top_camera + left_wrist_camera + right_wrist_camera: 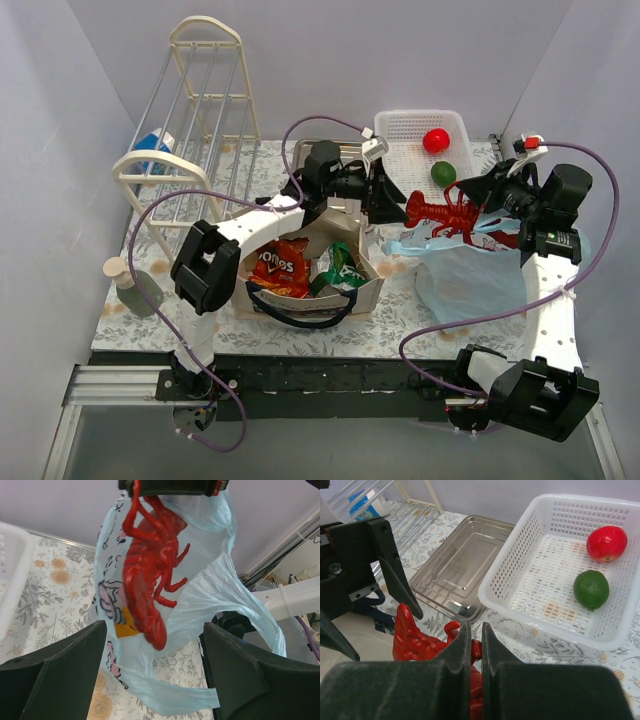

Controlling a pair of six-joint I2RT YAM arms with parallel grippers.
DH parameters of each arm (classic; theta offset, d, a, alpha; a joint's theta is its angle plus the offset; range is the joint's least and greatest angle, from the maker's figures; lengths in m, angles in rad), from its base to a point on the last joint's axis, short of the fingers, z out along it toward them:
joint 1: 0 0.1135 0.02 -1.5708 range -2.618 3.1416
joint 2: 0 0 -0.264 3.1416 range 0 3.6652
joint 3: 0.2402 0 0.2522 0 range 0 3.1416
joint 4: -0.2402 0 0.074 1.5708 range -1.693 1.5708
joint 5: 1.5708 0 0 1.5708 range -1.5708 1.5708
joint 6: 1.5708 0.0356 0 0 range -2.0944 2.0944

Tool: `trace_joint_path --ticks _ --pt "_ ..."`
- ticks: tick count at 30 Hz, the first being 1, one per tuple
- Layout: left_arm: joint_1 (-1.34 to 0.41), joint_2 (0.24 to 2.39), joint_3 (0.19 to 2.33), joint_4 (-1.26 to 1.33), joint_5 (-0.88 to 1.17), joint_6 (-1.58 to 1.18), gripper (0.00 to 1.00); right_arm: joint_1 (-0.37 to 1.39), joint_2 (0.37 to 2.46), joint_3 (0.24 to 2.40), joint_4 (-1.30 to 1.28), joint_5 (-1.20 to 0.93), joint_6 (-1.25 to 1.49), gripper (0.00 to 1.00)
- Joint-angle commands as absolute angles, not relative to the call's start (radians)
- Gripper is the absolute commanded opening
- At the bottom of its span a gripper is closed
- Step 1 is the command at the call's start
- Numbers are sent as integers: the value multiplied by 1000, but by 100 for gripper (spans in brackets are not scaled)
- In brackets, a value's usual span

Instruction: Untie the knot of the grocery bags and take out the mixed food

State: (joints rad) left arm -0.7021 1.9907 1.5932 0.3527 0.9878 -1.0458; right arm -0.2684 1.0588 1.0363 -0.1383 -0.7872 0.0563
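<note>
**A:** Right gripper?

**B:** Clenched on the red toy lobster, gripped at one end. Body reaches out sideways from the jaws, tail toward the left gripper, clear of the desk.

**A:** Left gripper?

**B:** Released. Jaws wide, one finger on either side of the lobster's tail end. From the wrist view, a gap on both sides; no contact seen.

**A:** The bags?

**B:** Light-blue carrier bag sits directly beyond the lobster as seen from the left gripper, open and crumpled. From above, it lies on the desk beneath the right gripper. Beige tote stands behind the left gripper, under that arm, top open. Doritos bag and green snack bag are inside it, side by side.

**A:** Other food?

**B:** Red apple and green fruit lie in the white basket, ahead and to the right of the right gripper, close together, not touching. Steel tray lies just left of the basket, ahead of that gripper.
</note>
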Motion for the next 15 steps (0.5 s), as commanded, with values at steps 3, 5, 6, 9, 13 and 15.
trace_joint_path --ticks 3,5,6,9,13,15 --pt "-747 2009 1601 439 964 -1129 65 -270 1060 1022 -41 -839 103 1" --pt "-750 2037 1608 455 910 -1211 47 -270 1058 1023 -48 -850 97 1" --pt "-750 2045 1612 465 914 -1219 45 -268 1058 1019 -48 -845 103 1" --pt "-753 2059 1614 448 911 -1200 40 -265 1048 1006 -34 -841 115 1" --pt "-753 2062 1614 410 902 -1180 9 -262 1037 1000 -43 -842 114 1" --pt "-753 2054 1611 416 900 -1183 0 -261 1035 999 -64 -857 91 1"
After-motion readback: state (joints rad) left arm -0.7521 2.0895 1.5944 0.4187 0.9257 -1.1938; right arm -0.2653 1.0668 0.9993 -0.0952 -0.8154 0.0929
